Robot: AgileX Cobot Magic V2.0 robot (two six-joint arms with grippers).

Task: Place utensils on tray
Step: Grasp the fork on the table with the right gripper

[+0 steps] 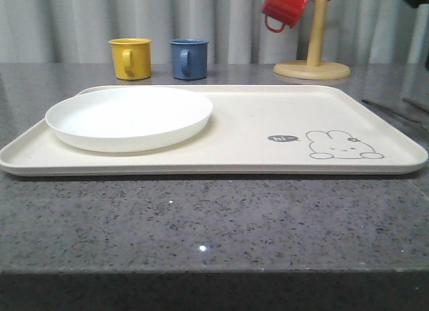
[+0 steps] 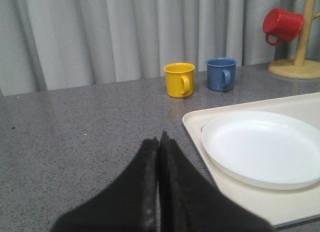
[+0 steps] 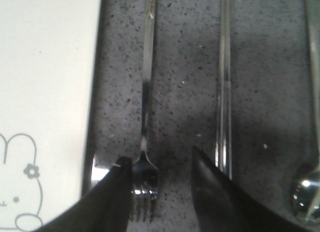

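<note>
Three utensils lie side by side on the grey counter beside the tray: a fork, a pair of chopsticks and a spoon. My right gripper is open low over them. The fork's tines lie between its fingers, close to the finger on the tray side, and the other finger covers the near end of the chopsticks. In the front view the utensils show as thin lines right of the cream rabbit tray. My left gripper is shut and empty, over the counter left of the tray.
A round white plate sits on the left half of the tray. A yellow mug and a blue mug stand behind the tray. A wooden mug tree with a red mug stands at the back right.
</note>
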